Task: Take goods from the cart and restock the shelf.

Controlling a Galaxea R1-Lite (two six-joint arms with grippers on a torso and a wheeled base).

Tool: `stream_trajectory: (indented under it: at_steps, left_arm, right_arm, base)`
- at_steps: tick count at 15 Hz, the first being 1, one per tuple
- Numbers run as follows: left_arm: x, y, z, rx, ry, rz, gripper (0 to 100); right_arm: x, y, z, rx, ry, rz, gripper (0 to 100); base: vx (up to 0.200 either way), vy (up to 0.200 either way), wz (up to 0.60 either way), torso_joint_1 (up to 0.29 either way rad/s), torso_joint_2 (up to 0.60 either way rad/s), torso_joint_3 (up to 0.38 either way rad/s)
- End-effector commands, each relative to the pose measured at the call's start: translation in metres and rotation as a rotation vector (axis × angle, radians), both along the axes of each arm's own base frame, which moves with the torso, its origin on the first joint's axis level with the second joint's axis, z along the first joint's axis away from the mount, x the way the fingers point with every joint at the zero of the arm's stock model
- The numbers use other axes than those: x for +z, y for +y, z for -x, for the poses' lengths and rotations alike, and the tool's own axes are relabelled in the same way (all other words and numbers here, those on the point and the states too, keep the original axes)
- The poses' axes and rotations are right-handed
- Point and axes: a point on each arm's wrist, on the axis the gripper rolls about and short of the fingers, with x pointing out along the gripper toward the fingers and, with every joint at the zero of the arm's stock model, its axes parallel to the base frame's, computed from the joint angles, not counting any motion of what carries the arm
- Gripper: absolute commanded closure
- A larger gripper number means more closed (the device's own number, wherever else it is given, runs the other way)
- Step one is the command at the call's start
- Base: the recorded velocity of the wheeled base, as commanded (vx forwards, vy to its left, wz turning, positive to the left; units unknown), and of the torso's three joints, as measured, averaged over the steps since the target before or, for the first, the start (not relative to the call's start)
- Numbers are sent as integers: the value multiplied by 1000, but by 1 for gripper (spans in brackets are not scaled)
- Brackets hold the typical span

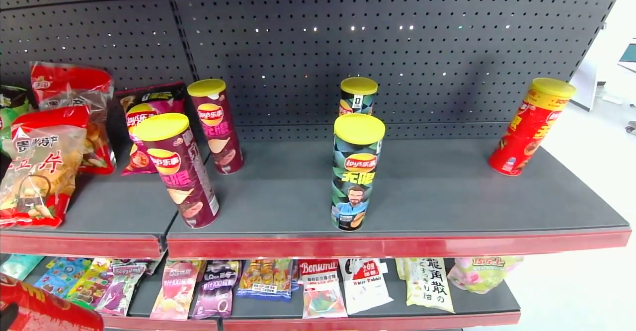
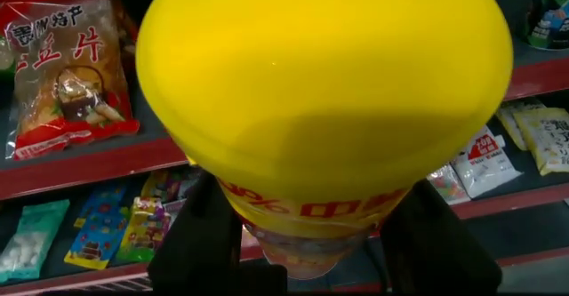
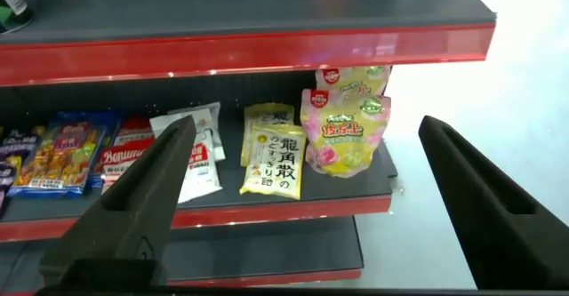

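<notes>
Our left hand [image 2: 320,256] is clamped on the red, yellow-lidded chip can [image 2: 302,214], held before the shelf [image 1: 427,192] — we judge it mid-carry, and next it needs lifting onto the bare stretch beside the green can [image 1: 355,172]. Our right hand [image 3: 307,127] hangs spread, empty. The lid [image 2: 324,83] hides most of the can's body.
</notes>
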Motion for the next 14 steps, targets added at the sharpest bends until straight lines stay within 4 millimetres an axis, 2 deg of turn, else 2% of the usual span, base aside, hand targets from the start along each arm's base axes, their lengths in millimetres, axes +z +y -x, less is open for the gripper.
stream_trajectory:
  at_steps: [1,14]
  left_arm:
    - [0,0,0,-1,1,0,100]
    - [-1,0,-1,0,8,-12,100]
  right_arm:
    - [0,0,0,0,1,0,0]
    - [0,0,0,3,1,0,0]
  base:
    - [0,0,0,0,0,0]
    - [0,-200,0,0,3,3]
